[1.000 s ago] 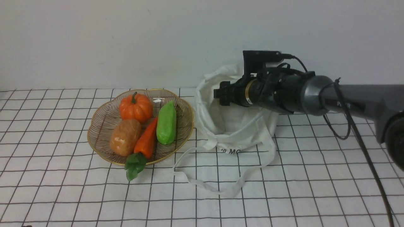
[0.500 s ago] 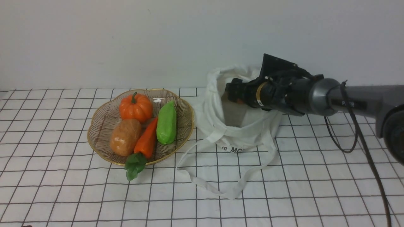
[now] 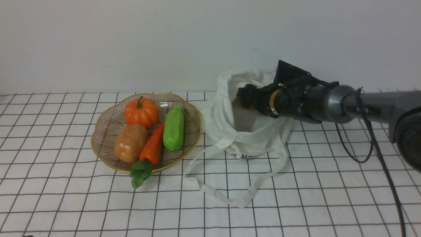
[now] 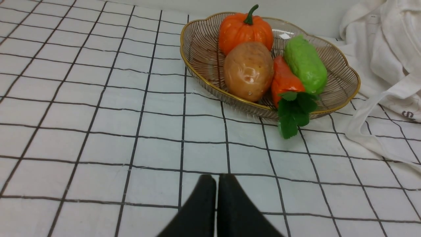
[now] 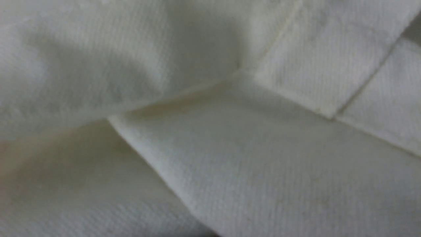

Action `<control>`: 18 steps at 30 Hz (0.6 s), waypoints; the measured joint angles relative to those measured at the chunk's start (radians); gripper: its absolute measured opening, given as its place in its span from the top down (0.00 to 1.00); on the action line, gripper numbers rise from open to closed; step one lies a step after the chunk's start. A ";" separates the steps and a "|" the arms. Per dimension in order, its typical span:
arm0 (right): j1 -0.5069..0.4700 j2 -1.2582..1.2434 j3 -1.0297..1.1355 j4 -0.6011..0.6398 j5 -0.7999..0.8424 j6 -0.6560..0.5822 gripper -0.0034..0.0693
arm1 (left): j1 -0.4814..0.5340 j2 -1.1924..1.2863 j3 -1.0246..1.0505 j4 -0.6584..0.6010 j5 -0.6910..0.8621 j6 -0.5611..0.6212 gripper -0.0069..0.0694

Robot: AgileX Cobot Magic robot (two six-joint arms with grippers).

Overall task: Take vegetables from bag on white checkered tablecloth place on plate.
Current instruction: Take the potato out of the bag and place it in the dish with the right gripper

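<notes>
Orange patch (image 3: 252,107) now shows beside my right tool (image 3: 246,95) inside the bag (image 3: 246,138); grasp unclear, retrieval probably near.

Tablecloth (image 3: 65,197): white, thin black grid. Plate (image 3: 108,131): clear brownish, gold rim. Pumpkin (image 3: 141,112): orange, green stem. Potato (image 3: 131,143): brown. Bag (image 3: 223,112): white, dark lettering. Wall (image 3: 164,42): pale grey. Leaves (image 3: 140,172): dark green.

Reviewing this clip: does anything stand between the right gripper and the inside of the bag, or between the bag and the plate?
Nothing visible blocks the right gripper, already inside the white cloth bag. Toward the gold-rimmed ribbed plate, the bag's own raised side stands in the way.
</notes>
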 joint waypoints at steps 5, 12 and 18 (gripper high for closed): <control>0.000 0.000 0.000 -0.004 0.000 0.000 0.30 | 0.000 0.000 0.000 0.000 0.000 0.000 0.92; 0.040 -0.118 0.032 -0.003 0.151 -0.063 0.30 | 0.000 0.000 0.000 0.000 0.000 0.000 0.92; 0.156 -0.210 0.073 0.016 0.380 -0.223 0.30 | 0.000 0.000 0.000 0.000 0.000 0.000 0.92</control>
